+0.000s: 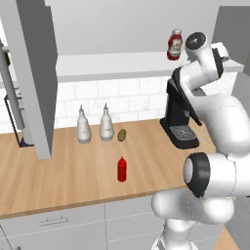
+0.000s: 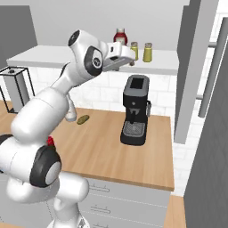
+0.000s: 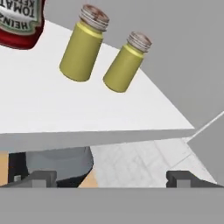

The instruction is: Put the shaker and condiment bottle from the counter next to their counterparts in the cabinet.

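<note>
The wooden surface [image 1: 73, 171] runs under the open cabinet [image 2: 169, 62], whose white shelf floor carries three things. A grey door panel [image 1: 36, 73] hangs in front of the left part of the surface. A black coffee machine [image 2: 136, 111] stands on the surface, below the shelf and under the raised arm. Two grey-white spouted bottles [image 1: 84, 127] stand side by side near the wall tiles, and one small olive-green item [image 1: 122, 134] lies just beside them; what it is I cannot tell.

The stout ketchup bottle [image 3: 19, 22] stands on the shelf at the left. Two shakers stand to its right, near each other but apart: one shaker [image 3: 83, 48] next to the ketchup, and its twin [image 3: 127, 63] further to the right.

One slim red bottle [image 1: 122, 169] stands upright alone on the surface, well apart from the other things.

The tool [image 3: 105, 178] is at the shelf edge, its fingers wide apart and holding nothing
</note>
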### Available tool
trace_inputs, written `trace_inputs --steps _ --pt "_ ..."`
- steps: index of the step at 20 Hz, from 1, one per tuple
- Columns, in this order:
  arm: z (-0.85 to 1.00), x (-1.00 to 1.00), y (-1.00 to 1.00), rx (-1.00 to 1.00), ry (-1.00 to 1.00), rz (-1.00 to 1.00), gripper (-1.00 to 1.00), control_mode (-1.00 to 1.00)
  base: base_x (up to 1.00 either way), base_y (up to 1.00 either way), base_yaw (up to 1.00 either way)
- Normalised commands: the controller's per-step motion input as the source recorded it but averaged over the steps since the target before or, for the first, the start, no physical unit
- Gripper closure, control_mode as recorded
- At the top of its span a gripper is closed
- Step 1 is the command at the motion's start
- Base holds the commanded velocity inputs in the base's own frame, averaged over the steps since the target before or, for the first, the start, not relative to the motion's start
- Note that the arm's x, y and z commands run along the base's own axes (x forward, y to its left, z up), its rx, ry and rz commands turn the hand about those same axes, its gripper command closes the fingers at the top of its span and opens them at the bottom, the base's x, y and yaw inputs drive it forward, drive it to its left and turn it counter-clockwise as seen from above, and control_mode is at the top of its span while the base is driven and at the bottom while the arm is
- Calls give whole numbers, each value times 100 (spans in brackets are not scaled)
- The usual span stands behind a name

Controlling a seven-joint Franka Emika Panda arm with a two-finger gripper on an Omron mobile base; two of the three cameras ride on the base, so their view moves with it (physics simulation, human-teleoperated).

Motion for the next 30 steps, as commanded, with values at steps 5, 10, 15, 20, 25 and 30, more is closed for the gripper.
trace_inputs --steps 5,10,15,20,25,30 --pt "-13 -97 38 0 0 24 -100 -100 0 0 0" --pt "0 -61 45 0 0 21 -100 -100 0 0 0" --pt "-7 -15 51 12 1 22 -100 -100 0 0 0" --pt "-11 -3 35 3 4 19 -100 -100 0 0 0" --pt "-35 -22 36 18 5 29 -100 -100 0 0 0" --pt "-78 -90 2 29 -2 29 -100 -100 0 0 0"
